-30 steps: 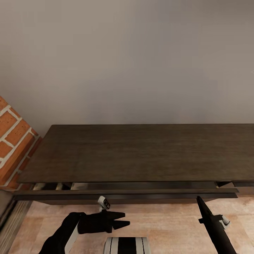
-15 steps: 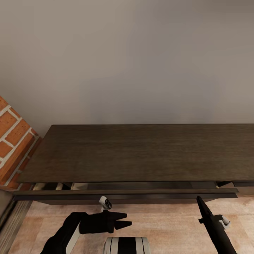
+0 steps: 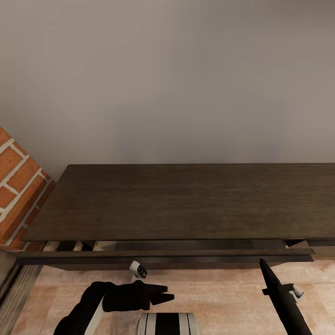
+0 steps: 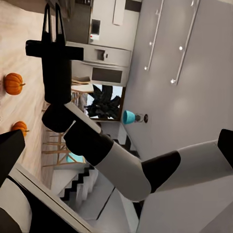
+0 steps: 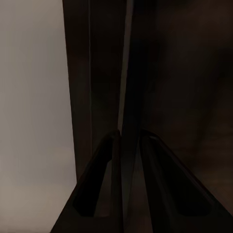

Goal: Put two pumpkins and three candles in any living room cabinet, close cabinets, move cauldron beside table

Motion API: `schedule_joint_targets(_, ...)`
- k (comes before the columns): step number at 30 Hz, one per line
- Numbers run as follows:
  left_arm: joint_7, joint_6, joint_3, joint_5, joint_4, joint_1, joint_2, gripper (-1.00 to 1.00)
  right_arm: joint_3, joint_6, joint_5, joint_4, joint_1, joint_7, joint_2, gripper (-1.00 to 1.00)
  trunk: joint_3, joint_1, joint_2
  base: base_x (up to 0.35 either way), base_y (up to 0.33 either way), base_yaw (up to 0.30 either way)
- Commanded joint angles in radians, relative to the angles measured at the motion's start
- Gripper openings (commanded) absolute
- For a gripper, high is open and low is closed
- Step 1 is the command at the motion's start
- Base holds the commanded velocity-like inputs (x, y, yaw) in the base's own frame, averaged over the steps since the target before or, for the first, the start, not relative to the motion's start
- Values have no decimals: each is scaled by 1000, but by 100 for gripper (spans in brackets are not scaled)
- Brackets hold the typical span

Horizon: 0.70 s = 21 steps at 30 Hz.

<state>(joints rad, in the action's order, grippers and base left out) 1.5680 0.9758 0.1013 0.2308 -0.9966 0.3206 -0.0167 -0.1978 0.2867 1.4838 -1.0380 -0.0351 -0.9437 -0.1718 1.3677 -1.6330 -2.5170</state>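
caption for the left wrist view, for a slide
Right gripper seen across the room, two pumpkins on the wooden floor behind it.

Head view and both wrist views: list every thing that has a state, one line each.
cabinet drawer: pulled slightly out, a gap showing under the top.
left end effector: empty, fingers wide open, pointing sideways in front of the drawer.
right end effector: fingers close together, tips at the drawer front's edge.
pumpkins: two, lying on the wooden floor, not yet stored.
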Motion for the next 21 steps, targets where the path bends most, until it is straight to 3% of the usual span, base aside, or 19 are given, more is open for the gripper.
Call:
schedule_joint_targets(1, 3, 11, 1, 1, 0, 0, 0, 100, 11, 4, -7, 49, 0, 13, 0, -100, 1, 0, 0, 0, 0, 0)
schedule_joint_targets(21, 3, 11, -6, 2, -4, 0, 1, 100, 12, 3, -7, 47, 0, 10, 0, -100, 1, 0, 0, -61, 0, 0)
